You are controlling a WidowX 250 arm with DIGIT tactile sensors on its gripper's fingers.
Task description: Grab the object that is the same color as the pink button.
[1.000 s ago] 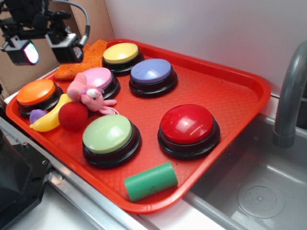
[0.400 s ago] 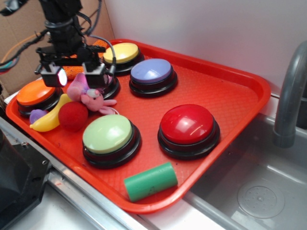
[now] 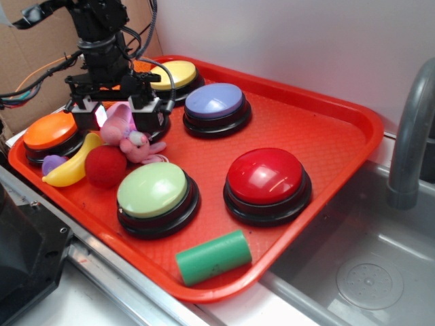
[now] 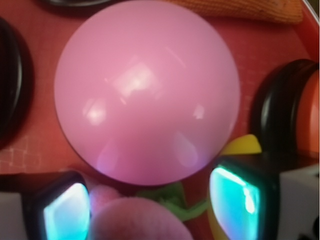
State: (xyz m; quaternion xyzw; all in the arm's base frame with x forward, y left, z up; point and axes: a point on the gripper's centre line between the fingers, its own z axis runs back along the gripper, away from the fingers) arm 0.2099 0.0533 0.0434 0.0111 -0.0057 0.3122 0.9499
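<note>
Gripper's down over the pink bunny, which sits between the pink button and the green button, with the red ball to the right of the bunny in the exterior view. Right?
Not quite. In the exterior view the red ball lies left of the bunny, not right. The rest holds: the gripper is down over the bunny, jaws open on either side of it, between the pink button and the green button.

gripper (image 3: 117, 117) | fingers (image 3: 151, 117) straddle pink bunny (image 3: 129, 136) | red tray (image 3: 319, 129)
</note>
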